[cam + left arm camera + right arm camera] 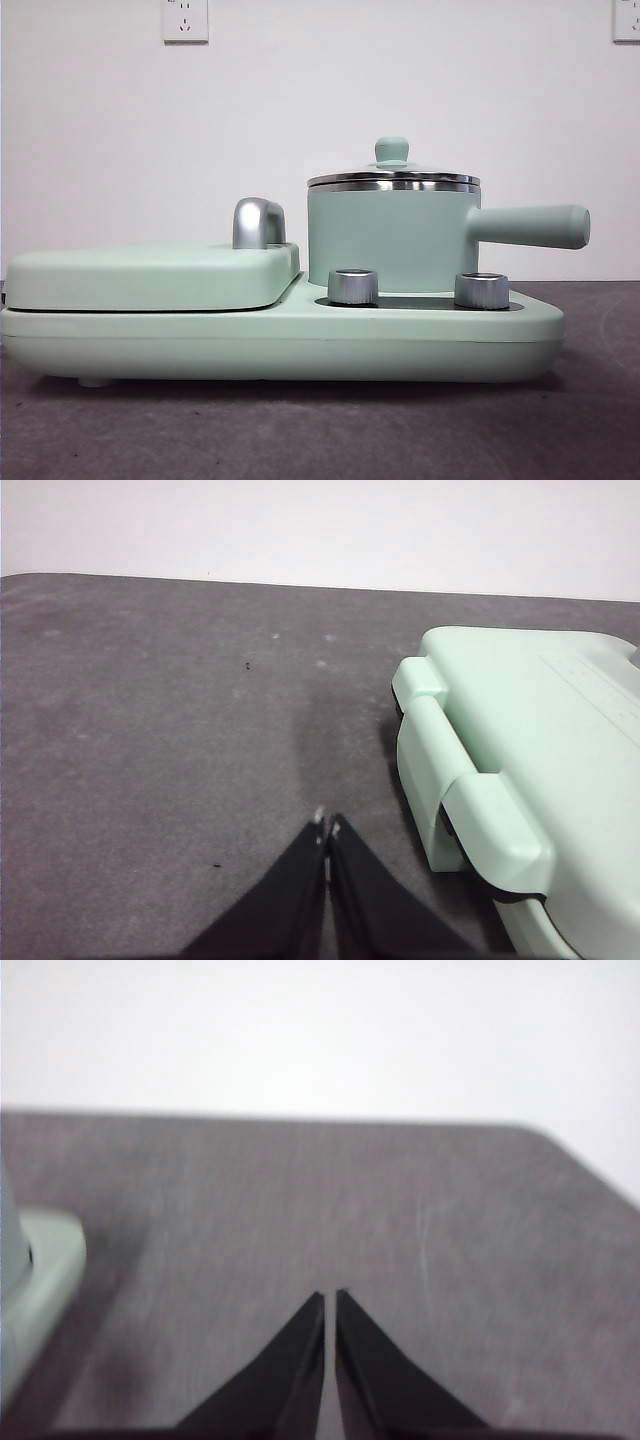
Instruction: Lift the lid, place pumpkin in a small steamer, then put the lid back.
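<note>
Two grippers, both idle and away from the work; left gripper (pixel 327 825) has its black jaws pressed together on nothing, hanging over bare grey bench (pixel 150 730) with the hinged end of the griddle cover (pixel 520 750) just beside it; right gripper (pixel 330 1295) has its jaws drawn in to a hairline gap, likewise gripping nothing, over bare bench with a pale green corner of the appliance base (pixel 40 1270) at the edge of its view.

One lid (pixel 393 178), glass with steel rim, seated level on the small steamer (pixel 390 240); its mint knob (pixel 391 150) stands upright at centre, the topmost point of the set.

One small steamer, on the right half of the appliance base (pixel 300 345), behind two steel dials (pixel 353 286); its straight handle (pixel 530 226) runs level and points right in the front view; this is its long axis.

One griddle cover (pixel 150 278), flat, on the left half, with chrome handle (pixel 258 222).

Pumpkin: in none of the three views; place unknown.

Governing relation: the knob calls for a grasp from above; neither wrist view shows the lid, so bearing from either gripper cannot be fixed; judged from the base corner in its view, the right gripper is likely on the steamer's side and the nearer.

Writing: no brand, label or legible text on appliance or dials; two wall sockets (pixel 185 20), unmarked.
</note>
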